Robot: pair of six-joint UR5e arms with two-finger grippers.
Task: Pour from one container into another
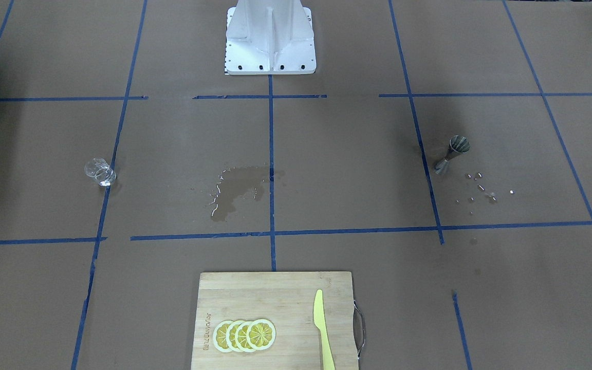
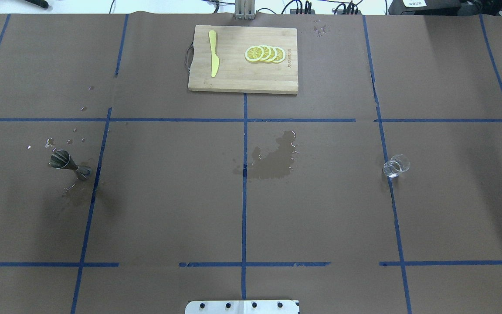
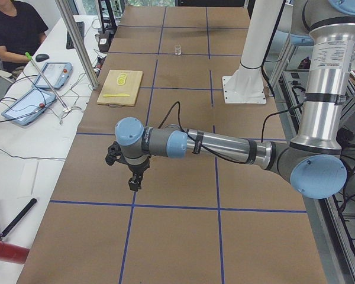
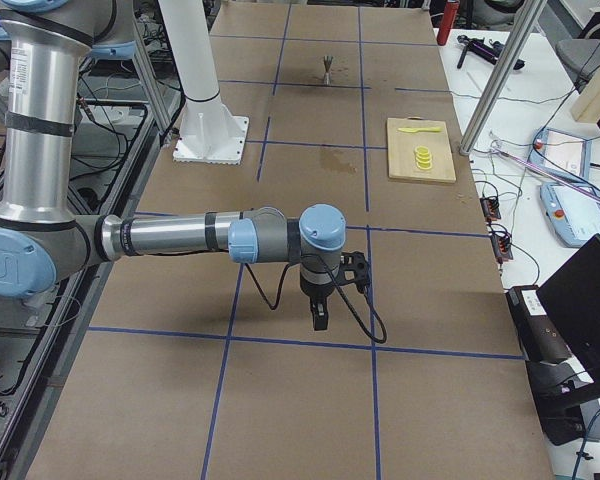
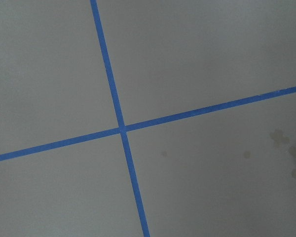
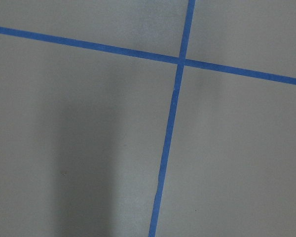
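Note:
The small clear glass cup (image 2: 396, 166) stands upright on the brown paper on the robot's right side; it also shows as the cup (image 1: 100, 172) and far off as the cup (image 3: 177, 49). The silver hourglass jigger (image 2: 69, 162) stands on the robot's left side, also seen as the jigger (image 1: 451, 154) and the jigger (image 4: 327, 68). My left gripper (image 3: 134, 183) hangs over bare paper, far from both. My right gripper (image 4: 320, 318) does the same at the opposite end. Both show only in side views, so I cannot tell if they are open or shut. The wrist views show only paper, blue tape and, in the left one, some wet spots and droplets.
A wet patch (image 2: 277, 157) darkens the paper at the table's middle. Droplets (image 1: 481, 187) lie around the jigger. A wooden cutting board (image 2: 233, 78) with lemon slices (image 2: 265, 53) and a yellow knife (image 2: 213, 59) sits at the far edge. The white robot base (image 1: 270, 38) stands mid-table.

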